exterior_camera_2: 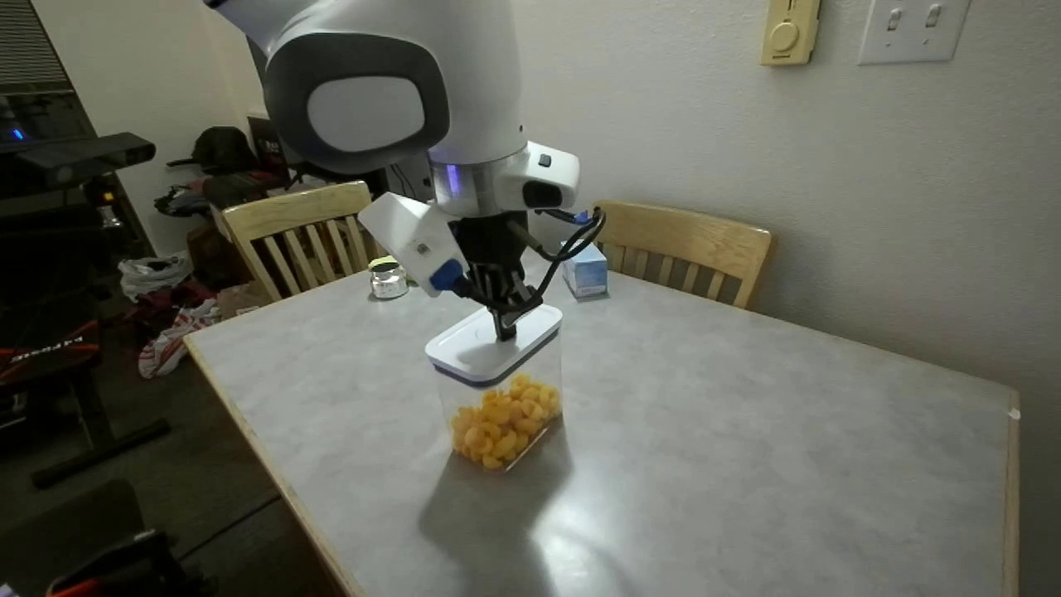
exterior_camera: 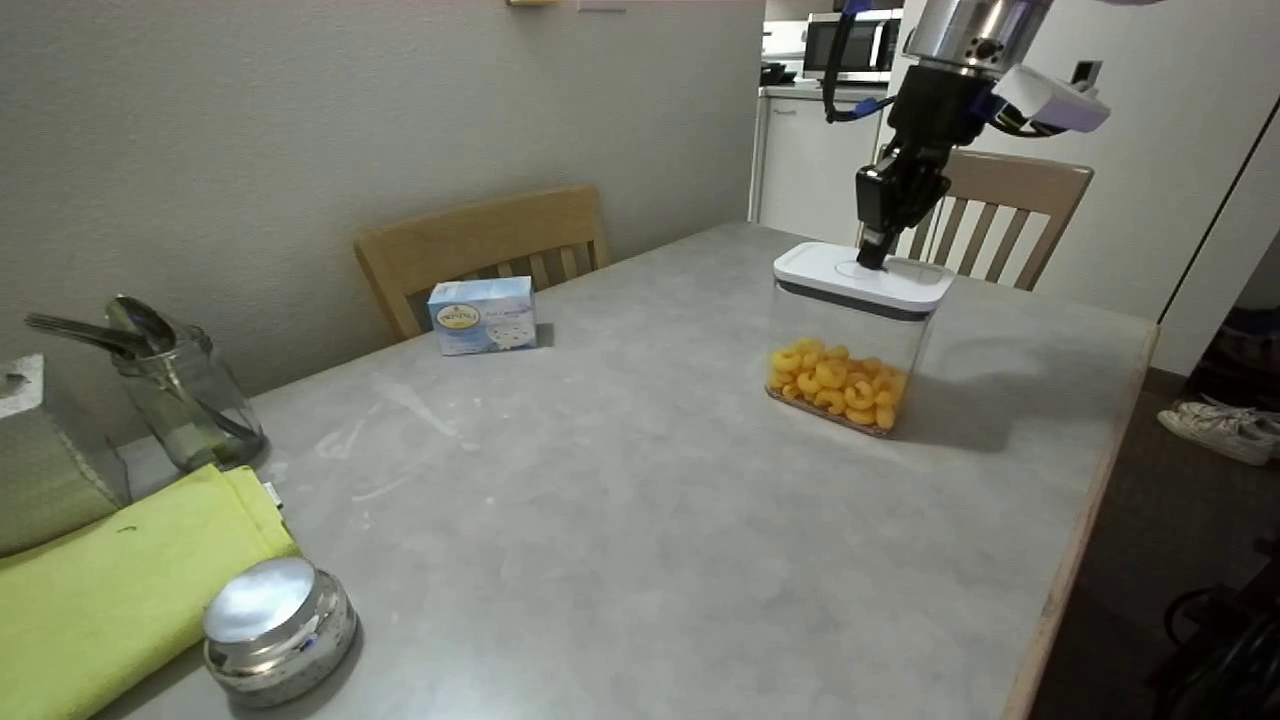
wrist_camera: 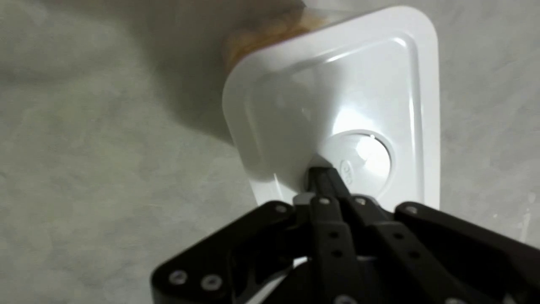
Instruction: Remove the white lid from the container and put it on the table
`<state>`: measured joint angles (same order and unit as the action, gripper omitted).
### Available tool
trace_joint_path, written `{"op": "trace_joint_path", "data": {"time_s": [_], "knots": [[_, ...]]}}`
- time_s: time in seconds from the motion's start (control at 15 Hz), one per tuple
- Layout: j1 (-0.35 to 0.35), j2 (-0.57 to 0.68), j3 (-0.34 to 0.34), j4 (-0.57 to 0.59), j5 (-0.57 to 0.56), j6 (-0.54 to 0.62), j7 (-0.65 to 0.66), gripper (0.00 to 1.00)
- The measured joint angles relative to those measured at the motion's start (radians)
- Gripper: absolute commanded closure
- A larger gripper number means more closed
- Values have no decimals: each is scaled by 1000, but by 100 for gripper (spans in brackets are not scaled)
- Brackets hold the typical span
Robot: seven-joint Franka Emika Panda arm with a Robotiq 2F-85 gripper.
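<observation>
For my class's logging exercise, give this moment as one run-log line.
tool: shut, tip at white lid | lid: on container | container: upright on table, orange-yellow pieces inside | removal: not done

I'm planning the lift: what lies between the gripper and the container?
The white lid lies there, on top of the container and beneath the gripper, in both exterior views.

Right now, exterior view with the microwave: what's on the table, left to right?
Grey box, cutlery jar, metal tin, blue tea box, container with white lid on. Yellow cloth left out: it overlaps the first three.
</observation>
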<state>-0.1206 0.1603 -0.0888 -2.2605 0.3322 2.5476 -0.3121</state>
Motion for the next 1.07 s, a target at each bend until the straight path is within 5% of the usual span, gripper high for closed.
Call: {"op": "trace_joint_path", "data": {"time_s": [1.07], "knots": [[0,-3,30,0,-3,2,-2,100]]}}
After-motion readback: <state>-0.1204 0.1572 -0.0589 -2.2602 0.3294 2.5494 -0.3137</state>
